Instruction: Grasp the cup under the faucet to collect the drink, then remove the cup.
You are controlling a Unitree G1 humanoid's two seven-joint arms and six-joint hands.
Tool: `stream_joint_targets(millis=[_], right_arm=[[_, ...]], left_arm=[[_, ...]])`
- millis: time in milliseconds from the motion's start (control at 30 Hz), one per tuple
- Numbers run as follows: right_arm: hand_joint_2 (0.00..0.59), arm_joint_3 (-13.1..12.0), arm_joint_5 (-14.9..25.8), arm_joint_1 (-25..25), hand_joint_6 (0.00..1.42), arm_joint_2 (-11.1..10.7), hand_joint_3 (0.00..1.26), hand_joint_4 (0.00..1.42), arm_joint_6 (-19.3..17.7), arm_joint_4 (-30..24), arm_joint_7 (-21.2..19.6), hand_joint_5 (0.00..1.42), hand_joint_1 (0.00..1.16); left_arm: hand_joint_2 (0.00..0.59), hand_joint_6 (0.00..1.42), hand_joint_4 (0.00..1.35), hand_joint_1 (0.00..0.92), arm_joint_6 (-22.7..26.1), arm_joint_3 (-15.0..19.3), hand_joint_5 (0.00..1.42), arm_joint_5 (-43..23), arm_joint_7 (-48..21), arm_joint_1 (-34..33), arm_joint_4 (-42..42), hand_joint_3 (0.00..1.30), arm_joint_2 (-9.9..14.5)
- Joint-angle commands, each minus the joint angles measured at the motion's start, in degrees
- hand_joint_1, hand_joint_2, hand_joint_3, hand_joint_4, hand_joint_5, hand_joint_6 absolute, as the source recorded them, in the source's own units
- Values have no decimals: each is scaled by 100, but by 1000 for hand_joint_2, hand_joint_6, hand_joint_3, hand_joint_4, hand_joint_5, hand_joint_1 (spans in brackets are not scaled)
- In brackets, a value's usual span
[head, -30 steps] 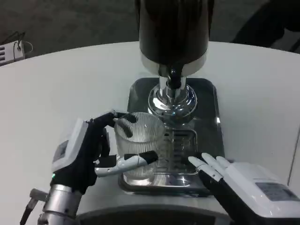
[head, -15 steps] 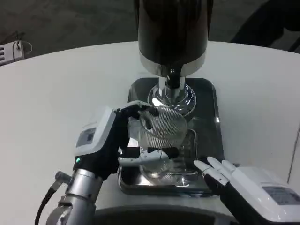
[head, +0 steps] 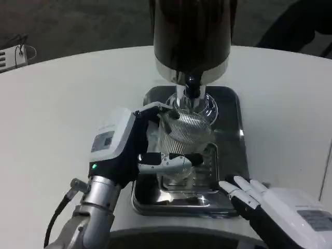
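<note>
Head view: small labels sit on the white backs of both hands, but their print is too blurred to read, and no other writing shows on the machine or the table.

The left hand grasps the ribbed clear cup. Its fingers wrap around the near side of the cup, and another finger reaches along the far rim. The cup is tilted, its mouth turned toward the right and far side, and it is held over the grated drip tray, just near of the faucet. The faucet hangs from the dark drink dispenser, whose chrome base rises from the far part of the tray.

The right hand hovers at the near right corner of the scene, above the near right corner of the tray. Its fingers are stretched out and slightly apart, holding nothing.
</note>
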Motion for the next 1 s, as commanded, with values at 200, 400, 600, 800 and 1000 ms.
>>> stream_joint_targets(millis=[200, 400, 600, 800, 1000], right_arm=[[444, -209, 189, 72, 0, 66, 94, 0, -203, -90, 150, 0, 543], [451, -227, 239, 70, 0, 53, 95, 0, -132, -90, 233, 0, 537], [453, -186, 218, 51, 0, 49, 95, 0, -62, -90, 279, 0, 533], [454, -72, 133, -8, 0, 57, 101, 0, 52, -90, 314, 0, 530], [454, 45, 56, -51, 0, 43, 104, 0, 169, -90, 353, 0, 528]], left_arm=[[0, 1415, 936, 522, 212, -281, 1151, 75, -59, -62, 189, 851, 104], [0, 1414, 807, 425, 210, -300, 1081, 66, 47, -43, 261, 778, 125], [25, 1347, 627, 200, 215, -315, 1009, 17, -38, -40, 281, 622, 170], [3, 1103, 315, 82, 144, -279, 693, -152, -238, -51, 306, 343, 256], [8, 901, 159, 44, 149, -212, 502, -252, -349, 12, 174, 214, 340]])
